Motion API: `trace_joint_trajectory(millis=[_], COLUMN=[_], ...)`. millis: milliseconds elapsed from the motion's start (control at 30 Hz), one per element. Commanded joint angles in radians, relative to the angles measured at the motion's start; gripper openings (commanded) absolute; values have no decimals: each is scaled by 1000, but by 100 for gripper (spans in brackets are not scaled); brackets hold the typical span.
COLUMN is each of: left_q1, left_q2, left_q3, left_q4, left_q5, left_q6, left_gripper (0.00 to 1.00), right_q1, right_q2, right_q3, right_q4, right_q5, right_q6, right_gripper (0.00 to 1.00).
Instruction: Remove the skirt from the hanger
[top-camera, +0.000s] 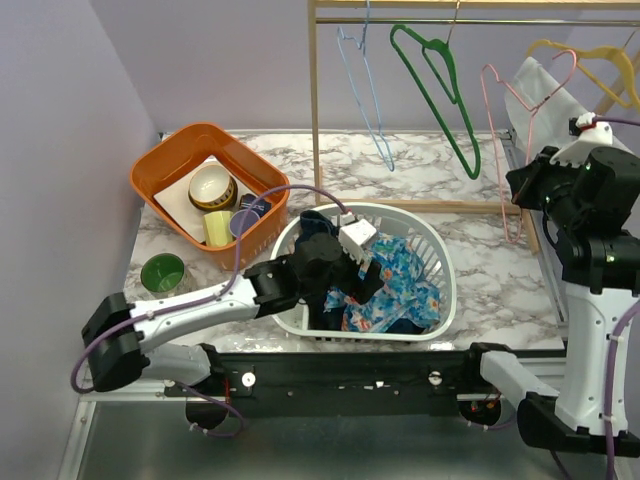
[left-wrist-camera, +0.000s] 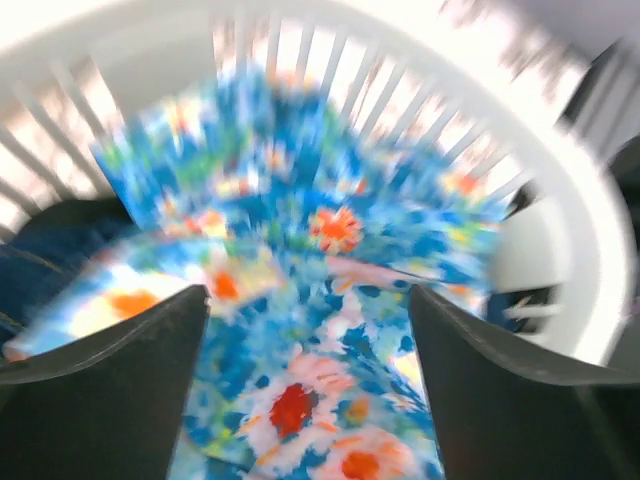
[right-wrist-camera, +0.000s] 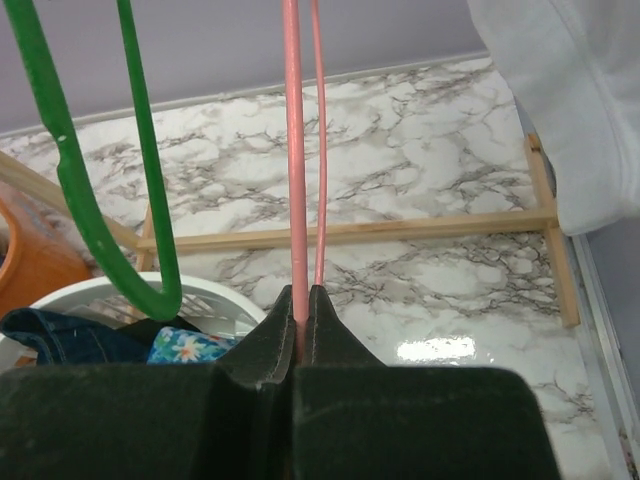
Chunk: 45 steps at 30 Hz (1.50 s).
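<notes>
Under left gripper, jaws spread: blue floral fabric skirt, heaped in white slatted plastic basket. In right gripper, pinched tight: bare pink wire hanger. Removal looks done.

Top external: high on the near side of the white slatted plastic laundry basket, looking down; distant.
Left wrist: just above the basket, facing in, close; blurred.
Right wrist: right of the basket, slanting down, close behind a thin pink wire hanger.
Shared: basket, all views.
</notes>
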Motion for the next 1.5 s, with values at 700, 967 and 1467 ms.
trace_joint_trajectory(millis=[700,967,1467], left_q1=[1,1,1], left_q2=[-453,-521,-512], left_q3=[79,19,34], left_q4=[-259,-214,-234], left_q5=[15,-8,3], left_q6=[374,403,400], left_gripper=[99,99,99], right_q1=[15,43,45], right_q2=[373,444,324], right_q3=[348,359,464], right_q4=[190,147,-127], right_q5=[-62,-9,117], right_q6=[-101,-122,-114], right_gripper=[1,2,70])
